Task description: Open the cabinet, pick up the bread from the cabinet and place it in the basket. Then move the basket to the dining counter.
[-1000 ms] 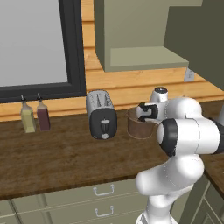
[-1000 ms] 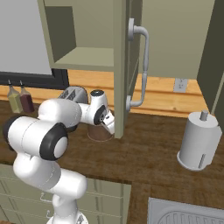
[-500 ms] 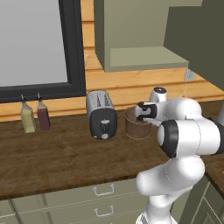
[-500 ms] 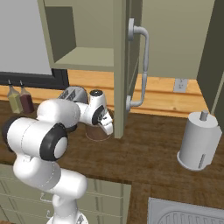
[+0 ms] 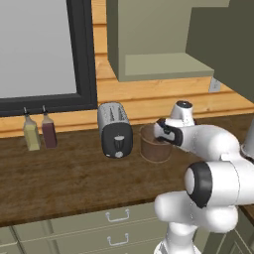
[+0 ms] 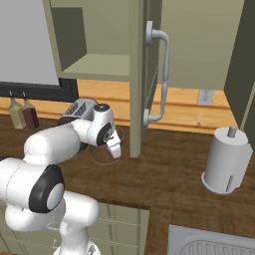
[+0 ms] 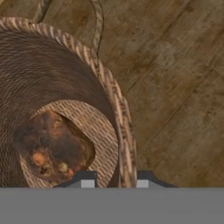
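with the bread (image 7: 52, 146) lying in the basket (image 7: 111, 94), the gripper (image 7: 114, 183) straddles its rim, jaws narrowly apart; close squarely before lifting.

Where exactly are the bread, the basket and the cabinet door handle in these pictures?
bread (image 7: 52, 146): hand view, middle of the brown lump lying on the basket's floor.
basket (image 5: 155, 148): left base view, its woven side wall beside the toaster.
cabinet door handle (image 6: 165, 74): right base view, mid-length of the vertical silver bar.
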Controlling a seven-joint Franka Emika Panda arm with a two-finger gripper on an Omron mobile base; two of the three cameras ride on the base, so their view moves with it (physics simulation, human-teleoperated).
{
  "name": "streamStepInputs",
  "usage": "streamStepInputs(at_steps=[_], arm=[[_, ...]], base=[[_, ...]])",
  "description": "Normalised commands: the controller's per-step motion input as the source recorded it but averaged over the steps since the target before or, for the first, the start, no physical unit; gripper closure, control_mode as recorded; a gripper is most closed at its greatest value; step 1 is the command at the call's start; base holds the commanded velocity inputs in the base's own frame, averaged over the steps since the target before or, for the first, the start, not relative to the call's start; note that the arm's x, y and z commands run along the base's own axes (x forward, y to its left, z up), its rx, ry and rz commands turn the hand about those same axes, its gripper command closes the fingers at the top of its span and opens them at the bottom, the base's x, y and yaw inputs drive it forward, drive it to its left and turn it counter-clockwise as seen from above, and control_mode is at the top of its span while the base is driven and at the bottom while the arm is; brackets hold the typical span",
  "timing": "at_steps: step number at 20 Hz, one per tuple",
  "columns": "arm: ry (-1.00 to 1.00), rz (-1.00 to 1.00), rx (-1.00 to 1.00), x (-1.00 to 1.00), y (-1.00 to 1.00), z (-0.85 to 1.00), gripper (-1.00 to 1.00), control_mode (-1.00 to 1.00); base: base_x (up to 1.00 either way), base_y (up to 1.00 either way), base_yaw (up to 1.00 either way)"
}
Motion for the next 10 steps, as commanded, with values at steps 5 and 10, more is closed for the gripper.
streamStepInputs(at_steps=[5,10], arm=[[-0.02,-0.07,0.04,-0.73,-0.03,0.90,1.00,-1.00],[-0.05,-0.05,0.00,-0.96,-0.10,0.95,1.00,-1.00]], base=[[0.00,0.00,0.00],[0.00,0.00,0.00]])
